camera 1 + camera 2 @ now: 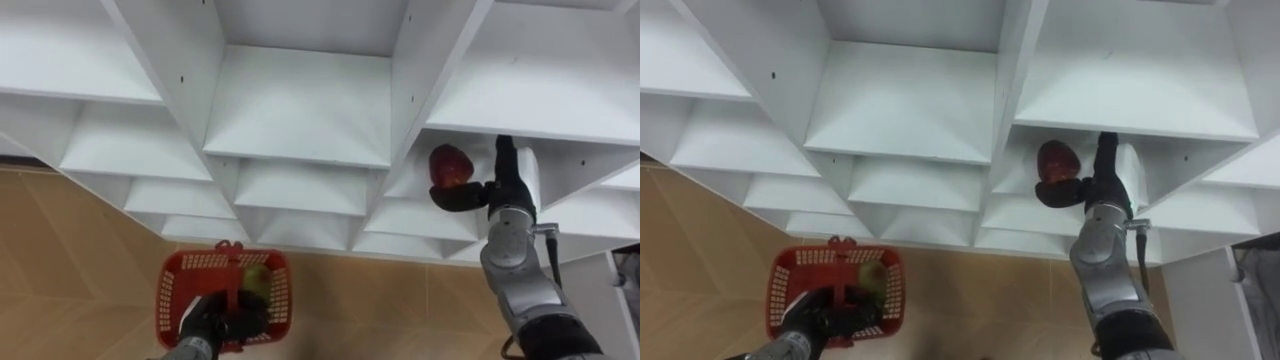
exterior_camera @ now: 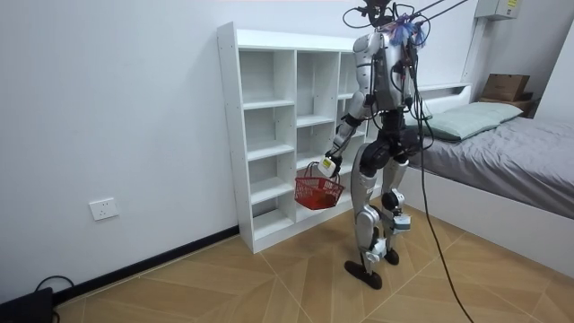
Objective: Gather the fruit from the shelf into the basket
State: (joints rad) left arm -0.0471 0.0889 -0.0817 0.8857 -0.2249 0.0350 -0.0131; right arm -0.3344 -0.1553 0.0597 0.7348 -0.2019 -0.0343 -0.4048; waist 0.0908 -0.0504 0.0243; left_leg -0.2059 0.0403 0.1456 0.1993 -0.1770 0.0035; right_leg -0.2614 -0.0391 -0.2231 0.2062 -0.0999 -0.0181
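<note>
Pick step. Right hand (image 1: 495, 192) fingers open beside red fruit (image 1: 450, 165) inside closet (image 1: 300, 110) compartment. Left hand (image 1: 212, 318) fingers curled round basket (image 1: 172, 285) handle. Next, probably: grip and withdraw the fruit and lower it into the basket.

The closet (image 1: 300, 110) is smooth white board with a matt, painted look. The basket (image 1: 175, 300) is red plastic, a stiff open mesh with a slight sheen. The red fruit (image 1: 450, 165) has smooth, glossy skin, and the yellow-green fruit (image 1: 256, 280) in the basket looks duller. The right hand (image 1: 470, 195) and the left hand (image 1: 215, 320) are matt black. The floor (image 1: 60, 260) is wood-patterned, smooth and faintly shiny. The bed cover (image 2: 520, 152) is soft grey cloth.
</note>
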